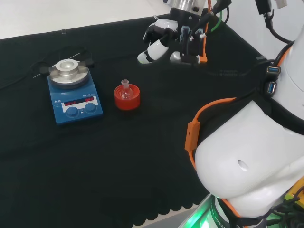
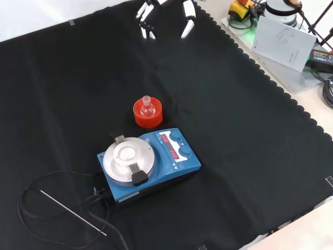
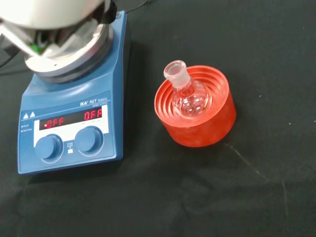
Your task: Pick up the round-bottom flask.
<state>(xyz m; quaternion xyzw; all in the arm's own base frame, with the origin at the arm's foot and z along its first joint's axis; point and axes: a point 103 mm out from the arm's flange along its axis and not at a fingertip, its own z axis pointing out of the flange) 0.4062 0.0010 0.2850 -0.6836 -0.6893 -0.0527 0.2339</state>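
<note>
**Ana:** Head view has the hand (image 1: pixel 159 42) up over the cloth (image 1: pixel 142 156), fingers loosely spread and holding nothing. The round-bottom flask (image 1: pixel 125 90) is well clear of the fingertips, seated neck-up in its red ribbed stand (image 1: pixel 127 98).

**Ben:** And just past the stand, on the side away from the fingers, there's the blue stirrer plate (image 1: pixel 75 97). Not much room between them!

**Ana:** That's my worry. If the fingers come in too wide, the far ones could knock the plate, or catch the stand's rim and drag stand and flask along together.

**Ben:** The glass is smooth and round too. I'd guess a pinch on the bulb alone could squirt it out, and one on the short neck might tip it.

**Ana:** What can't you make out?

**Ben:** Front view cuts the hand off at the top edge, so just the fingertips (image 2: pixel 187 31) poke in. Wrist view gives a good look at the flask, but whether there's anything inside that clear glass, I can't tell.
</note>
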